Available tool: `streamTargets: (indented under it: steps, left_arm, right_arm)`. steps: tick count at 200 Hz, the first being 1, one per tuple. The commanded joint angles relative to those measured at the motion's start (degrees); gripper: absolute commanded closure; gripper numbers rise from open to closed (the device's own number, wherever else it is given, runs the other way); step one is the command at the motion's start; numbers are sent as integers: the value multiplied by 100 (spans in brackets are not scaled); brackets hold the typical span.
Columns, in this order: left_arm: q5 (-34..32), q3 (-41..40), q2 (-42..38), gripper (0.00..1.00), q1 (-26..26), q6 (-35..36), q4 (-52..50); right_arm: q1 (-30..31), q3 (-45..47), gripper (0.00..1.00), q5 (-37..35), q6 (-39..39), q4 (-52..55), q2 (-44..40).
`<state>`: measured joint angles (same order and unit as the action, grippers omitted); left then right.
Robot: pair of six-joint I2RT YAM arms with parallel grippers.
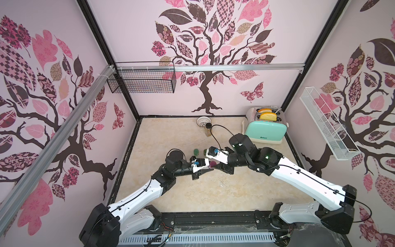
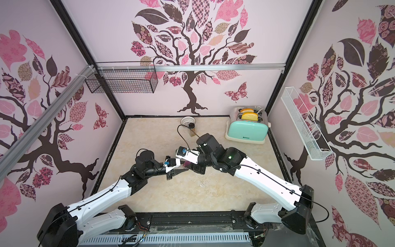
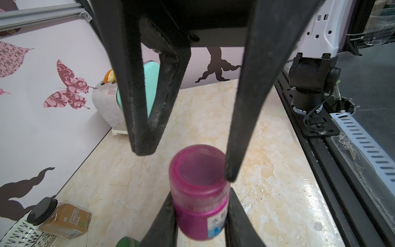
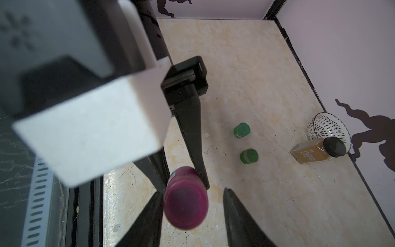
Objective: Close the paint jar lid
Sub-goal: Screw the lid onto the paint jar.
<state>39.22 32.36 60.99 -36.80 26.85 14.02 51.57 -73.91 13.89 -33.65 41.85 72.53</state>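
Roughly at the middle of the table (image 1: 192, 192), the left gripper (image 3: 199, 203) clamps the magenta paint jar (image 1: 213, 164) by its body, holding it upright as an anchor. From the right, the right gripper (image 4: 192, 191) straddles the lid (image 3: 197, 169), fingers narrowly apart. One touches the rim and the other stands just clear, so there is no grip yet for a twist.

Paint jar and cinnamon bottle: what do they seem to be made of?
Paint jar: probably plastic, magenta, semi-gloss; soft sheen, moulded shoulder, paper label stuck on. Cinnamon bottle: clear glass or plastic, cannot tell which; brown powder shows through the wall. Its black cap looks like matte plastic.
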Motion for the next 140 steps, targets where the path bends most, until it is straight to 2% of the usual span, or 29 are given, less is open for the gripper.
streamTargets:
  steps: [1, 55, 97, 140]
  left_arm:
    - [18, 139, -19, 78, -21, 22, 22]
    - [20, 137, -9, 78, -21, 20, 27]
    - [15, 138, -18, 78, -21, 14, 24]
    - [21, 148, -22, 78, -25, 16, 22]
  right_arm:
    - [37, 30, 52, 64, 50, -1, 11]
    - [37, 78, 52, 70, 49, 25, 33]
    - [37, 80, 62, 67, 86, 33, 67]
    - [37, 87, 63, 113, 209, 47, 111]
